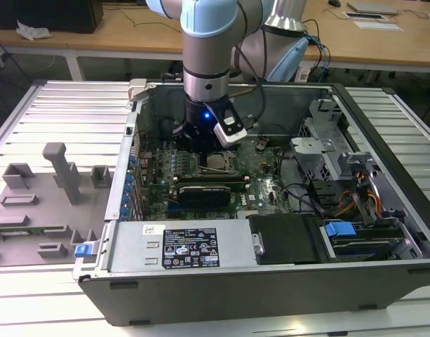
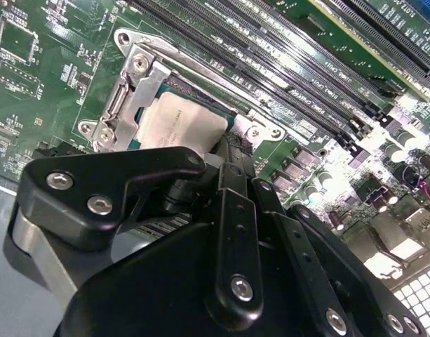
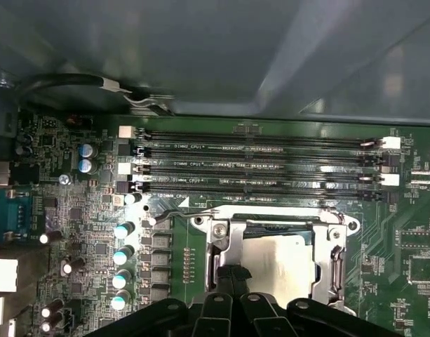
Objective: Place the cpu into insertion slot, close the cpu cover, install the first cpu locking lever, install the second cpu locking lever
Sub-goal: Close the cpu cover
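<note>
I see the small, flat, dull-silver square cpu (image 3: pixel 274 263) seated in the metal-rimmed insertion slot (image 3: pixel 274 228) under the thin silver windowed cpu cover (image 3: pixel 332 256), with my black gripper (image 3: pixel 232 277) pinched narrow over its edge, and I judge the chip light, stiff, fragile, edges-only.

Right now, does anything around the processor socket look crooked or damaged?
Nothing stands out. The cpu lies flat and square inside the window of the cpu cover, and the memory slots beside it look intact.
</note>
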Tool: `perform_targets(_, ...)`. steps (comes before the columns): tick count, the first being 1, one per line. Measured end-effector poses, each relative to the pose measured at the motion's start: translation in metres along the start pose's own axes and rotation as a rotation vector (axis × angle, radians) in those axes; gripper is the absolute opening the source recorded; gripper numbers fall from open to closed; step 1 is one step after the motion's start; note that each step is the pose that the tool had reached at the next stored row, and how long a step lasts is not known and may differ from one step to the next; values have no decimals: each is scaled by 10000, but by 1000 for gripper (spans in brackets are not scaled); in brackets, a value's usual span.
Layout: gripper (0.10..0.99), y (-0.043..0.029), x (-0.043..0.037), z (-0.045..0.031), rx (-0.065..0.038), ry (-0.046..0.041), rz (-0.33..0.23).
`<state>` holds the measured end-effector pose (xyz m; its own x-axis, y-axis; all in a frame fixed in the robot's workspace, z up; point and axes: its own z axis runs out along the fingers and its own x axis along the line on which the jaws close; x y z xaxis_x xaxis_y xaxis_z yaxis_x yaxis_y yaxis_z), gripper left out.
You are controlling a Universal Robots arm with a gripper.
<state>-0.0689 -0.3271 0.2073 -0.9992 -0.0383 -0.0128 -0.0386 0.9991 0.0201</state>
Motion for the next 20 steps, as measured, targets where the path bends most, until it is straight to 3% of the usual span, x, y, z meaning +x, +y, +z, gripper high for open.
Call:
perform_targets(5, 106, 1, 0, -39, -28, -2, -55)
perform_targets(9, 106, -78, -2, -43, -56, -1, -64)
perform_targets(12, 106, -89, -29, -42, -173, -6, -127)
perform_targets(20, 106, -118, -76, -27, -286, -10, -129)
